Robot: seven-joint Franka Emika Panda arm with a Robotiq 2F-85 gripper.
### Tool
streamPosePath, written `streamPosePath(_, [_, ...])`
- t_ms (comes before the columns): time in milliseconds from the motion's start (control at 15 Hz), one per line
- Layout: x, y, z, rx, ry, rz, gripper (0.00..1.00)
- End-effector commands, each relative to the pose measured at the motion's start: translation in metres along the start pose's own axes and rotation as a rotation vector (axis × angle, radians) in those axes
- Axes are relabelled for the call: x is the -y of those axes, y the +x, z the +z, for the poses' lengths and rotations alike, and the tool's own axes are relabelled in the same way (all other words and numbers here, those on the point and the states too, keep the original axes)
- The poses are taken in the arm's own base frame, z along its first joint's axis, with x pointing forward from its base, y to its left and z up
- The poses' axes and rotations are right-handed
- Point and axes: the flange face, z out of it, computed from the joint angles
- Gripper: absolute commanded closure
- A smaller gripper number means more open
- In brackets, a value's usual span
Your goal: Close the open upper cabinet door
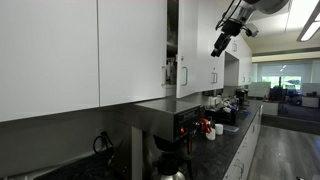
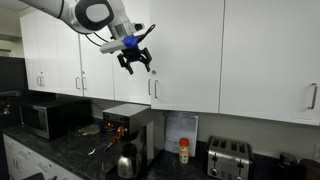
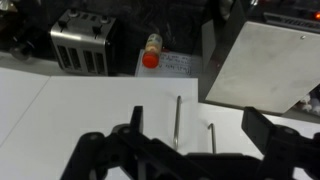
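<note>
The upper cabinet door (image 1: 188, 45) is a plain white slab with a slim silver bar handle (image 1: 184, 75) near its lower corner. It stands slightly ajar, with a dark gap on its handle side. From the front (image 2: 185, 50) it looks almost flush with its neighbours. In the wrist view I see two vertical handles side by side on white door faces (image 3: 177, 120). My gripper (image 1: 218, 50) (image 2: 137, 68) (image 3: 200, 130) is open and empty. It hovers in front of the seam between the doors, just above the handles, and I see no contact.
A coffee machine (image 2: 128, 125) with a carafe (image 2: 127, 160) stands on the dark counter under the cabinets. A microwave (image 2: 48, 118), a red-capped bottle (image 2: 183, 150) and a toaster (image 2: 228, 158) also stand there. Closed white doors flank the ajar one.
</note>
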Motion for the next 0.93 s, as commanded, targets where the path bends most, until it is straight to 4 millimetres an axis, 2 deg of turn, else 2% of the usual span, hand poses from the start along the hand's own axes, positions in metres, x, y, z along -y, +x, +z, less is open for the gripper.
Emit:
streamPosePath(0, [0.02,-0.033,-0.023,0.116,0.036,0.04,0.0])
streamPosePath(333, [0.056,-0.052,-0.048,0.239,-0.014,0.18,0.0])
streamPosePath(600, [0.089,-0.059,-0.059,0.318,-0.007,0.229,0.0])
streamPosePath(667, [0.079,-0.05,-0.058,0.283,0.004,0.208,0.0])
streamPosePath(867, [0.089,-0.053,-0.063,0.299,0.0,0.219,0.0])
